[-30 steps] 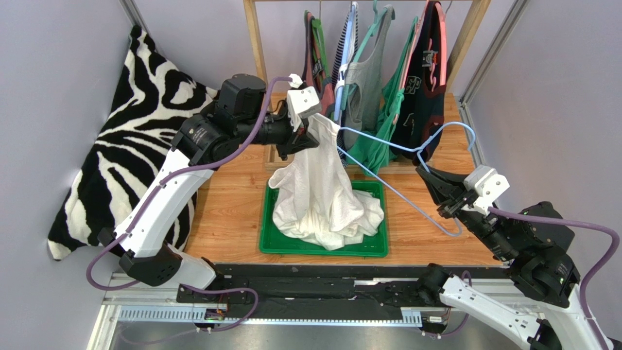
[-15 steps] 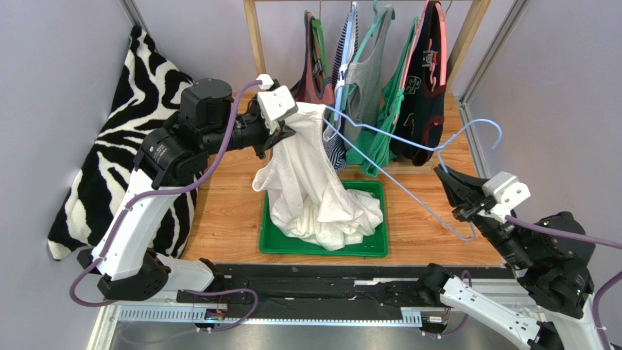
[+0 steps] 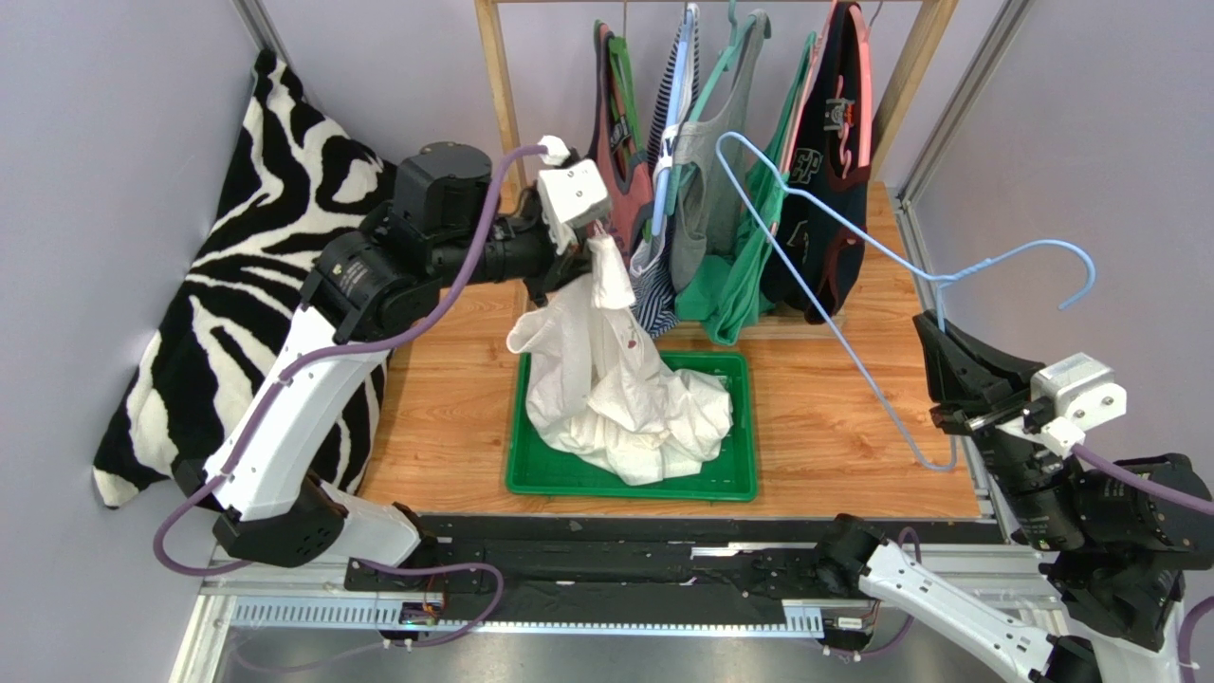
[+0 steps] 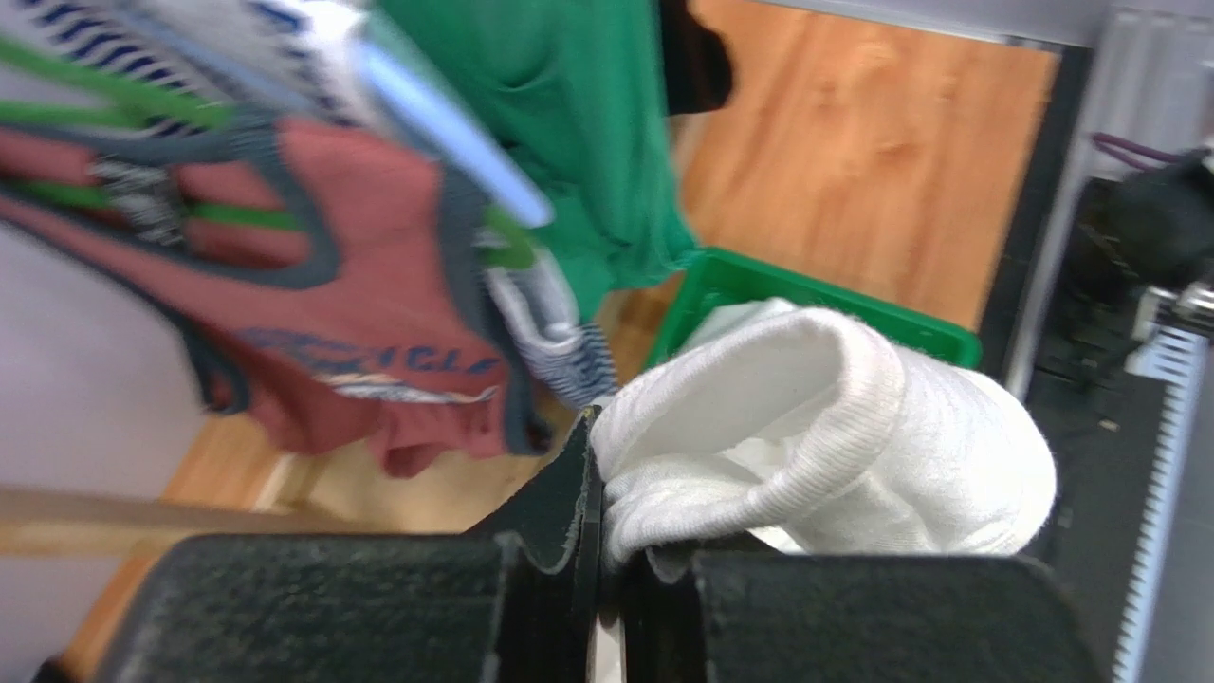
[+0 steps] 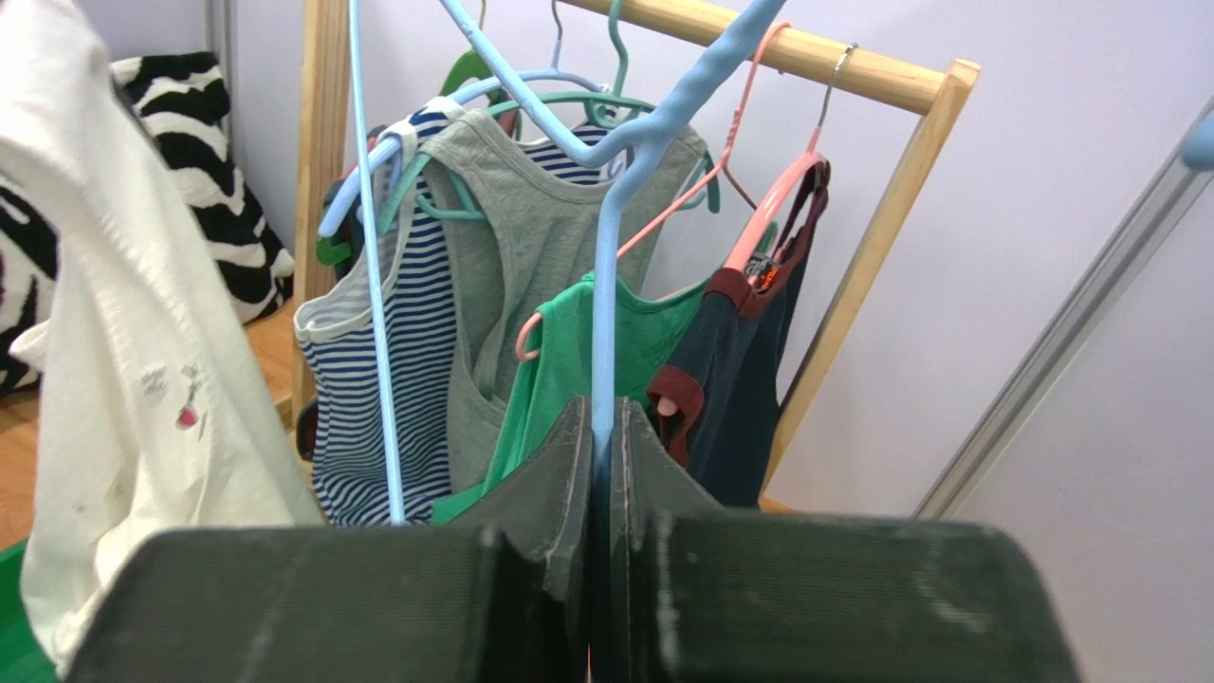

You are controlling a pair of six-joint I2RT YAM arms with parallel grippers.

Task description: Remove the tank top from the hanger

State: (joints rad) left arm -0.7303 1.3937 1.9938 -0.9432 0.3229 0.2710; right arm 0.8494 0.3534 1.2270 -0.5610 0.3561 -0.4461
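Several tank tops (image 3: 613, 399), several hangers.

The table (image 3: 841, 413) was a plain wooden top, approx. rectangular. A green tray (image 3: 535, 463) lay flat on it in the middle, nearer to the front edge. The heaped lower part of the white tank top (image 3: 641, 420) rested inside this tray, not on the wood. A zebra-pattern cloth (image 3: 242, 285) lay at the left side, partly on the wood & partly leaning up against the left wall (image 3: 86, 214), apart from the tray, and the wooden rack (image 3: 497, 71) stood at the back edge w/ its posts upright.
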